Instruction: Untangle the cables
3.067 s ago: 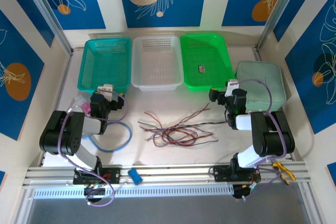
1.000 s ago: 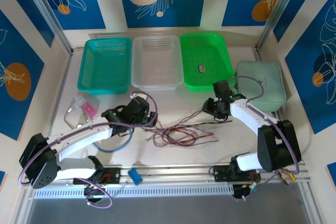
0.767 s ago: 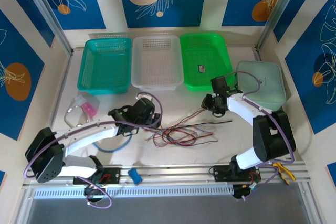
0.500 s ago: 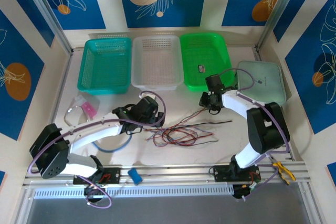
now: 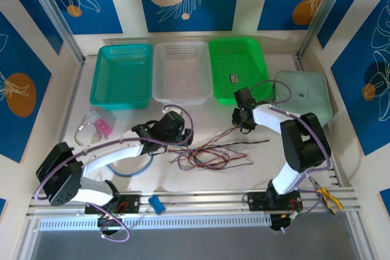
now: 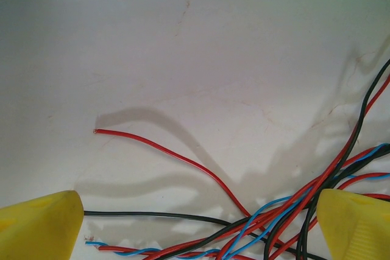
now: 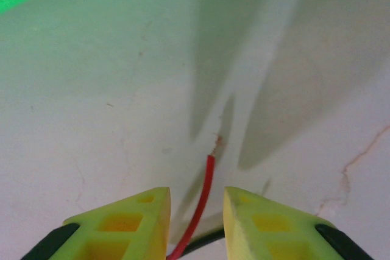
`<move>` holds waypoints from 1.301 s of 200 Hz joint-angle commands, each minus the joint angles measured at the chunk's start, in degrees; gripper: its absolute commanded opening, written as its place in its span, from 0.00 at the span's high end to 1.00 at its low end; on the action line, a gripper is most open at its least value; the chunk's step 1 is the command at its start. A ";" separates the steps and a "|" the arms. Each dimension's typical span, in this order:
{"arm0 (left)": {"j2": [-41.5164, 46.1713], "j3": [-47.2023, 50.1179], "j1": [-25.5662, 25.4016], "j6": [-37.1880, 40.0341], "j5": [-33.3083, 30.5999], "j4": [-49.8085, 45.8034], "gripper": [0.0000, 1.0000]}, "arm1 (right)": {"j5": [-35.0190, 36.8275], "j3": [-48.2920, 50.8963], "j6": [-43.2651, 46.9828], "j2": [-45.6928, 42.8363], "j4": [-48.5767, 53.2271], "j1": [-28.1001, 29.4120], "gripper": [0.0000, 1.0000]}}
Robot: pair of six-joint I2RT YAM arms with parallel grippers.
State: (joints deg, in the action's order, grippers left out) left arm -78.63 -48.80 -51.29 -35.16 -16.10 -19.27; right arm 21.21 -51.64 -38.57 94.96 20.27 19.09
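Straddling a red cable (image 7: 204, 190), right tool (image 7: 195, 194) is closing; left tool (image 6: 196, 202) gapes over cables (image 5: 204, 156)

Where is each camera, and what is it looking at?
Top external: above and behind, looking down at the table, cables, left arm and right arm.
Left wrist: on the left arm, looking down at the cables between its wide-apart yellow fingers.
Right wrist: on the right arm, looking at one red cable end between its yellow fingers.
Shared: all see cables on the table.
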 commanded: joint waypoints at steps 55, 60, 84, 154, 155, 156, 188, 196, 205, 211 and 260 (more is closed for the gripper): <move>-0.13 -1.04 -0.52 -1.01 1.23 -0.74 0.02 | 3.22 5.66 -6.77 -1.42 -6.06 2.20 0.77; -0.03 -1.04 -0.49 -1.03 1.29 -0.81 0.02 | 3.24 5.79 -6.78 -1.57 -6.20 2.46 0.79; -0.33 -2.26 -0.70 -0.24 1.33 -3.06 0.03 | 4.26 5.99 -7.15 -2.58 -5.55 3.66 0.89; 0.50 -5.00 -1.54 1.66 3.03 -5.41 0.03 | 3.67 11.63 -7.45 -18.03 -8.84 5.40 1.00; 0.45 -5.08 -1.54 1.75 3.10 -5.47 0.03 | 3.71 11.64 -7.47 -18.35 -8.75 5.41 1.00; 0.43 -5.13 -1.54 1.89 3.18 -5.54 0.03 | 3.73 11.64 -7.48 -18.64 -8.67 5.51 1.00; -0.35 -10.93 -1.56 5.30 6.57 -9.29 0.02 | 3.10 12.38 -6.36 -29.47 -7.05 7.63 1.00; -0.22 -11.84 -1.54 5.31 7.46 -9.20 0.02 | 2.89 12.29 -5.77 -32.23 -6.69 8.18 1.00; 0.16 -12.34 -1.55 4.93 8.43 -8.43 0.02 | 2.38 12.04 -4.88 -35.05 -6.56 8.61 1.00; 0.52 -12.54 -1.58 4.61 9.21 -7.66 0.02 | 1.82 11.72 -4.17 -36.70 -6.58 8.89 1.00; 3.80 -13.28 -1.54 3.03 13.51 -1.06 0.04 | -4.97 5.92 1.06 -43.36 -6.75 9.74 1.00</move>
State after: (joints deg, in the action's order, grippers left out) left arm -77.19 -60.18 -52.31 -31.73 -6.81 -24.25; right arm 21.08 -41.82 -41.28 53.28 13.65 28.42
